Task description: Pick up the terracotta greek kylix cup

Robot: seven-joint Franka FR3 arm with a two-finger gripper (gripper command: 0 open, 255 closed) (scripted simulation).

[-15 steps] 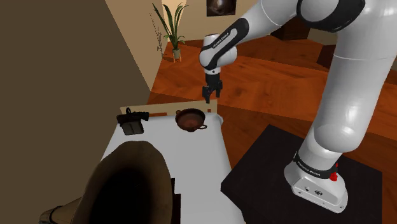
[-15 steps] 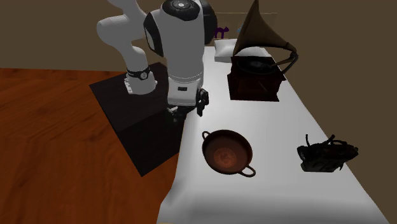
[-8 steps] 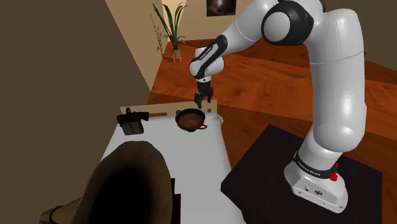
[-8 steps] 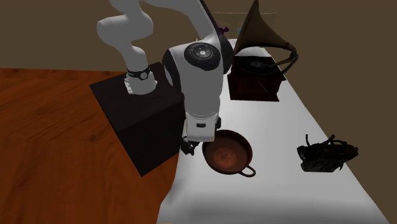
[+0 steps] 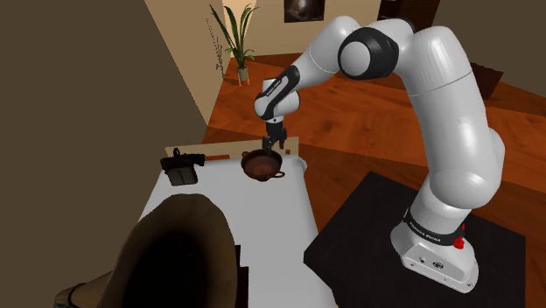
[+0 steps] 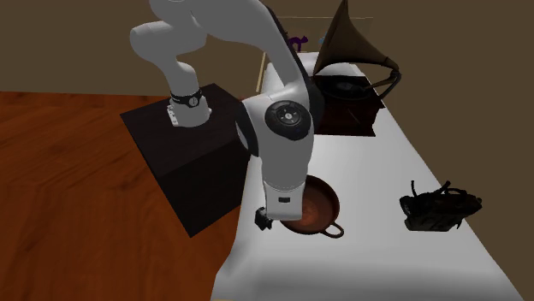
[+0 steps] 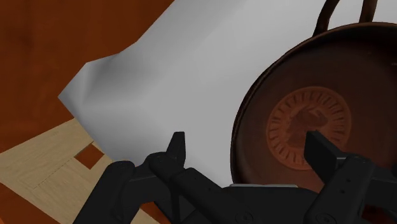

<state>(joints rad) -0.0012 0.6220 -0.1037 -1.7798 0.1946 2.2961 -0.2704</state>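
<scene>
Reddish-brown kylix cup: upright on the white-covered bench, near its corner.
Cup contents: none, only a round medallion on its floor.
End effector: open, low over the cup's edge, with one finger outside the rim and the other above the bowl.
Likely reason: straddling the thin wall sets up a rim pinch.

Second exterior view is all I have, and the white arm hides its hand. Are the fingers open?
Observer: Yes, open. In the wrist view the gripper straddles the rim of the kylix cup, one finger over the white table cover, one over the bowl.
Visitor: Anything inside the cup?
Observer: A round emblem drawn on its bottom.
Visitor: And around the room?
Observer: The shoulder view shows a potted plant on the wooden floor.
</scene>
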